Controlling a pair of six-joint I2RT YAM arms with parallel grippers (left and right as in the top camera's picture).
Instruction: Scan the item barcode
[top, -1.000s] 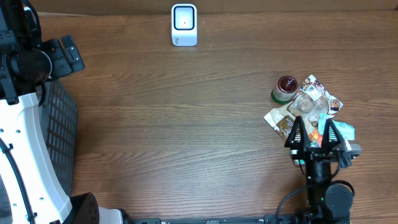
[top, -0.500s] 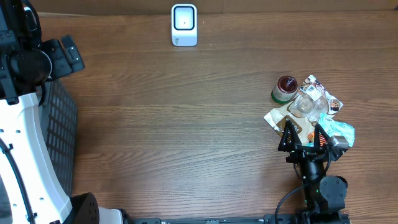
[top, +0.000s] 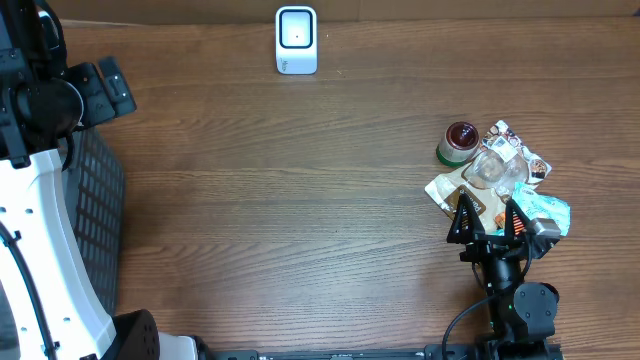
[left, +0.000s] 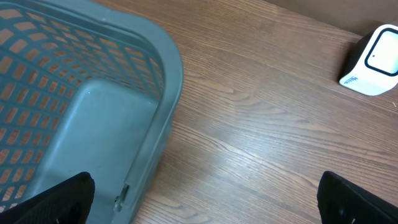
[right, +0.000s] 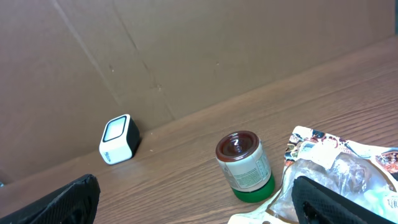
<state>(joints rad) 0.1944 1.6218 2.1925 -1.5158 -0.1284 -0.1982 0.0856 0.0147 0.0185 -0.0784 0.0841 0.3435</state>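
Wooden table (top: 300, 210) carries the scanner (top: 296, 40) at its far edge; jar (top: 459, 143) and packets (top: 497, 165) cluster near its right edge; the right gripper (top: 487, 205) hovers at their near side, jaws wide, probably to pick one; the left gripper (left: 205, 196), equally spread, hangs by the basket (left: 93, 93).

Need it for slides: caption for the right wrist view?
Red-lidded jar beside crinkled packets, white scanner near the cardboard wall.

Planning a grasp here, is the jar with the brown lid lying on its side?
No, the jar stands upright on the table, its brown lid on top.
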